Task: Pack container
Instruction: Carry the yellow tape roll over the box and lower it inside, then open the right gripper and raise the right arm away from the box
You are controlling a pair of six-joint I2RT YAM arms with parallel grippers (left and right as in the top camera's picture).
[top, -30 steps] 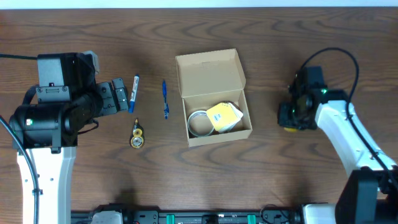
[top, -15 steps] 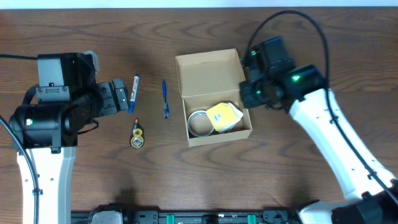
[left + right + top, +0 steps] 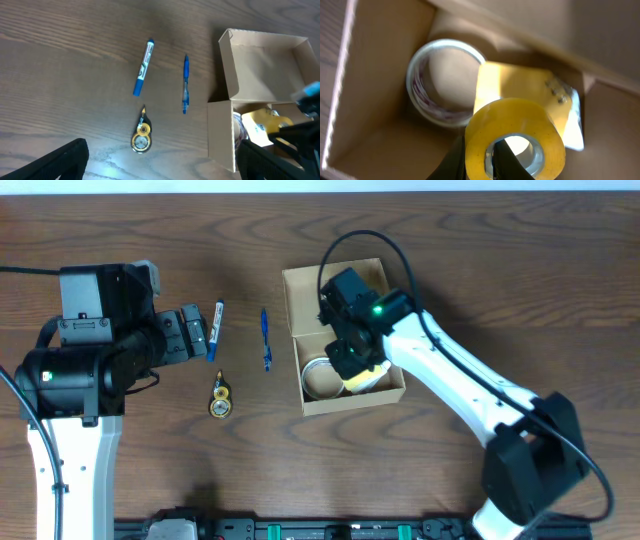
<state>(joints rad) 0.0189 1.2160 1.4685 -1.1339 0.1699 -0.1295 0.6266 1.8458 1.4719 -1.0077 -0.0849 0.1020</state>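
Note:
The tan cardboard container [image 3: 340, 302] stands open at the table's middle, its lid flap back. It also shows in the left wrist view [image 3: 220, 130]. Inside lie a clear tape roll [image 3: 318, 379] and a yellow sticky-note pad [image 3: 520, 85]. My right gripper [image 3: 480, 160] is over the box, shut on a yellow tape roll [image 3: 515, 135], one finger through its hole. In the overhead view it hovers above the box interior [image 3: 350, 345]. My left gripper [image 3: 160, 165] is open and empty, left of the box.
On the table left of the box lie a blue marker [image 3: 216, 328], a blue pen [image 3: 265, 340] and a yellow correction-tape dispenser [image 3: 220, 398].
My right arm has swung from the table's right side leftward to above the box, carrying the yellow tape roll. The left arm has not moved.

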